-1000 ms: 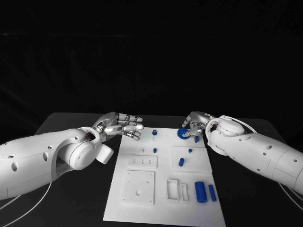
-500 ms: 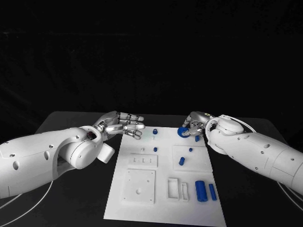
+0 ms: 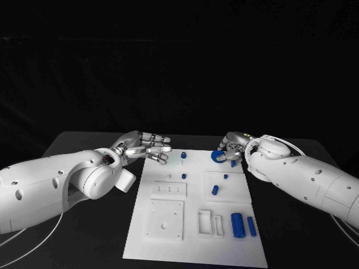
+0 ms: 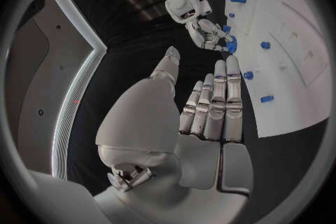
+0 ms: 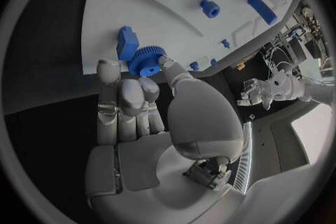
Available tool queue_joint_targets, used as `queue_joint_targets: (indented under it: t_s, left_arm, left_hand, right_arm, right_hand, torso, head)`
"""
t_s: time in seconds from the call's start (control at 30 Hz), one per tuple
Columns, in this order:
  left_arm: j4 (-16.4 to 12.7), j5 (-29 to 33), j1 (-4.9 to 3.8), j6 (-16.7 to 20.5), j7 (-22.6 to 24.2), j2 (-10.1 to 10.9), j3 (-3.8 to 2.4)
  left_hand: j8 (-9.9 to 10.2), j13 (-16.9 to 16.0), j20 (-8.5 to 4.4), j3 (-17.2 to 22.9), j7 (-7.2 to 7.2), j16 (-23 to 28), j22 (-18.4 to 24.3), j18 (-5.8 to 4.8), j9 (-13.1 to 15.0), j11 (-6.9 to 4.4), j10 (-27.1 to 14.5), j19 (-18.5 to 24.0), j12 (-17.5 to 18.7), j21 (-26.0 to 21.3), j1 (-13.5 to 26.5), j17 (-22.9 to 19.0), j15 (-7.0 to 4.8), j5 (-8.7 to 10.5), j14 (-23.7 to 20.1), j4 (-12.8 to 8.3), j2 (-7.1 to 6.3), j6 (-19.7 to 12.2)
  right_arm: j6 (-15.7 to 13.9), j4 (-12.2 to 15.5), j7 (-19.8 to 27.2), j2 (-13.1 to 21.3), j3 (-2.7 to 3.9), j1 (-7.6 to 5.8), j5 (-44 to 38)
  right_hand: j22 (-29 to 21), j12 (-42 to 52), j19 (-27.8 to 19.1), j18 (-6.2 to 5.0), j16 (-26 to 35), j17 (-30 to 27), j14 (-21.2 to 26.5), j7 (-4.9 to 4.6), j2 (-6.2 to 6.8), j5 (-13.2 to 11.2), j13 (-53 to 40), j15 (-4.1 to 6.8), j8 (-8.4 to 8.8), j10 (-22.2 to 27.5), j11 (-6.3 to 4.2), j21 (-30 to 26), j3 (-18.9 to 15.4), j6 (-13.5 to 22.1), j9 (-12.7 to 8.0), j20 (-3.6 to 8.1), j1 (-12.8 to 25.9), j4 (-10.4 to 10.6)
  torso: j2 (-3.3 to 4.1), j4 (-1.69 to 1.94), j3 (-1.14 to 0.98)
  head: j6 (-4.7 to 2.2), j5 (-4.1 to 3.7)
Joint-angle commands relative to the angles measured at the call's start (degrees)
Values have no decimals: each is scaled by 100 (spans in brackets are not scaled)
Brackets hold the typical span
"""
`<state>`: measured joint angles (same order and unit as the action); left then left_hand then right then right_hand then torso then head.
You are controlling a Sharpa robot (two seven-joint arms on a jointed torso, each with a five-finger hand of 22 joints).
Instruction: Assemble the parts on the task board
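Little has been moved: a blue gear (image 5: 146, 61) is still pinched by the right hand (image 3: 234, 147) above the task board (image 3: 175, 241). Nothing is held by the left hand (image 3: 144, 147), fingers spread; seating is judged pending

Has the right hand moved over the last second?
No. The right hand holds the blue gear at the same far right corner of the task board.

The left hand (image 4: 203, 117) hung empty, its fingers (image 4: 227, 95) straight and side by side beside the white board (image 4: 294, 67). Beyond it, the right hand (image 4: 210, 33) pinched a blue gear (image 4: 231, 45) at the board's edge.
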<state>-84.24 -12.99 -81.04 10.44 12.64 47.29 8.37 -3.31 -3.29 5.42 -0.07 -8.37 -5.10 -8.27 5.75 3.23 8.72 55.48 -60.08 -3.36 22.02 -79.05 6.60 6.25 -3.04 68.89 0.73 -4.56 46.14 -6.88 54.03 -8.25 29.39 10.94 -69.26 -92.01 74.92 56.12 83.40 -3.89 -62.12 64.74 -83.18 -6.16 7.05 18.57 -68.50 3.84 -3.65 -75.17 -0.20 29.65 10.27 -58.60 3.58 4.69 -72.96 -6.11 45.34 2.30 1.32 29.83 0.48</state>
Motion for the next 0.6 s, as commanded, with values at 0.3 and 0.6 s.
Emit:
queue_joint_targets:
  t_s: [0.3, 0.6]
  left_arm:
    - [-5, -8, -9, -84, 17, -9, -5]
    - [8, -8, -9, -87, 14, -8, -5]
  left_hand:
    - [8, -7, -12, 6, 3, -27, -3, 44, -5, 5, -31, 45, -12, 18, -2, 8, 5, 8, -41, -26, 50, -25]
    - [8, -7, -12, 6, 3, -27, -3, 44, -5, 5, -31, 45, -12, 18, -2, 8, 5, 8, -41, -26, 50, -25]
  right_arm:
    - [321, 74, -78, 29, -12, 17, -104]
    - [331, 84, -86, 49, -12, 17, -143]
  right_hand:
    - [387, 57, -36, -89, -46, 55, -27, -17, -14, 309, -35, -17, 8, -27, 17, 64, -641, 59, 7, -15, -75, 320]
    - [396, 70, -52, -97, -63, 87, -30, -24, 5, 1020, -49, -13, 9, -18, 5, 135, -386, 56, 5, -15, 7, 89]
  torso:
    - [1, 6, -2]
    - [-2, 0, 0]
  head:
    - [18, -7]
    - [23, -1]
